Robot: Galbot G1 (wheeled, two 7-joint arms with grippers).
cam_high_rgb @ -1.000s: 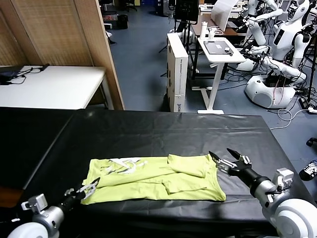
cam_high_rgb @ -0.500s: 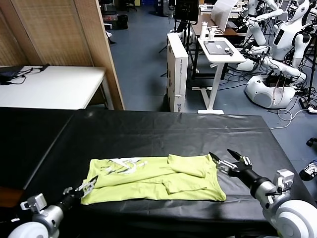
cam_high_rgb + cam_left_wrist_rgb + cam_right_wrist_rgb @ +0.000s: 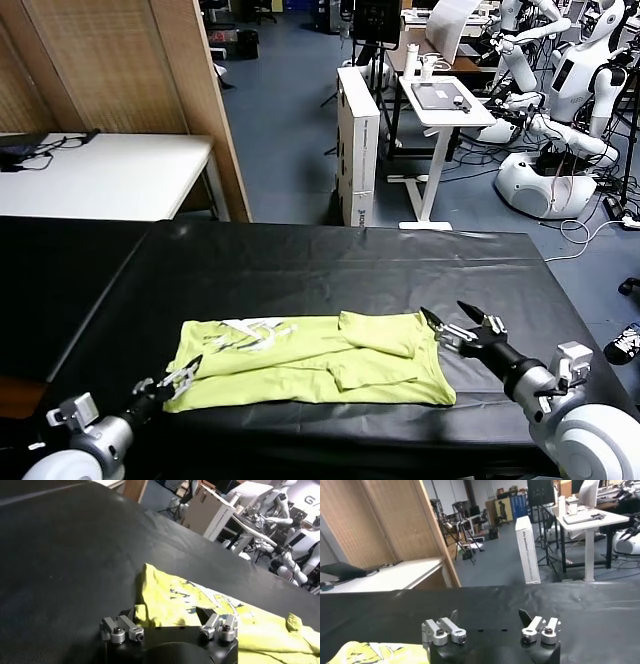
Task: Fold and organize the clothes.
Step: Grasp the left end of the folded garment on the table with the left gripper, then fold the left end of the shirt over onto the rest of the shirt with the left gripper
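Now my left gripper (image 3: pixel 184 377) is closing on the lime yellow-green cotton T-shirt (image 3: pixel 310 362) at its seven-o'clock corner on the black bench (image 3: pixel 300 270), so folding can start, while my right gripper (image 3: pixel 455 322) waits spread at three o'clock.

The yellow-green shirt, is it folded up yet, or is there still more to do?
Partly. The T-shirt lies as a flat strip on the black table, sleeves tucked in. The left gripper sits at its near corner; whether it grips is unclear. The right gripper hovers open beside the other end. Folding it shorter remains.
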